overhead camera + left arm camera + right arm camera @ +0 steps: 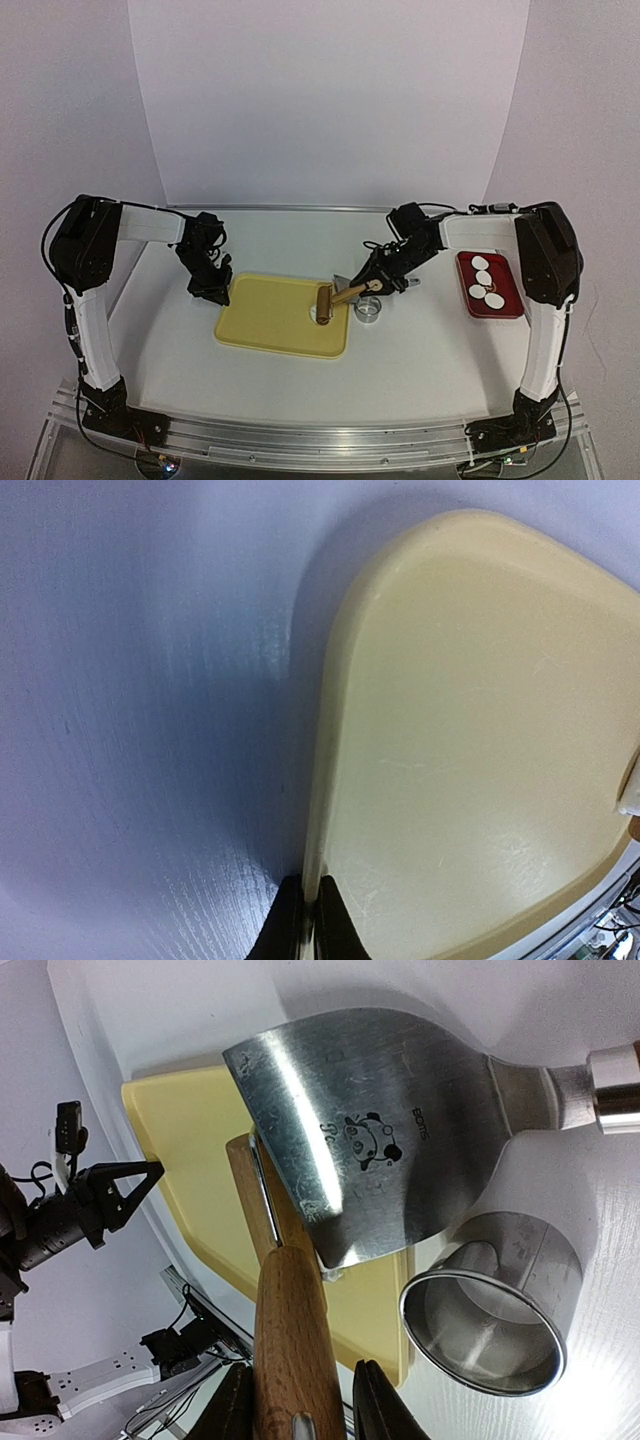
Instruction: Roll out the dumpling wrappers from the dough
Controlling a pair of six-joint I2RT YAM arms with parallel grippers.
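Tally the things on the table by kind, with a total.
Dumpling wrappers: 4
Red tray: 1
Yellow board: 1
Rolling pin: 1
Metal scraper: 1
Ring cutter: 1
Piece of dough: 1
Total: 10

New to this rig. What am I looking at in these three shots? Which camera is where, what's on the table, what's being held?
Two robot arms are bolted at the table's near edge. The wide shot comes from a fixed camera above and behind them; the other two come from cameras on each wrist.

On the table: a yellow tray, a metal ring cutter, a steel scraper, and a red dish holding four dumpling wrappers.

The left gripper is shut on the yellow tray's rim, apparently steadying it. The right gripper is shut on the wooden handle of a rolling pin, whose roller sits over the tray's right part. The scraper lies beside the pin; nothing grips it.
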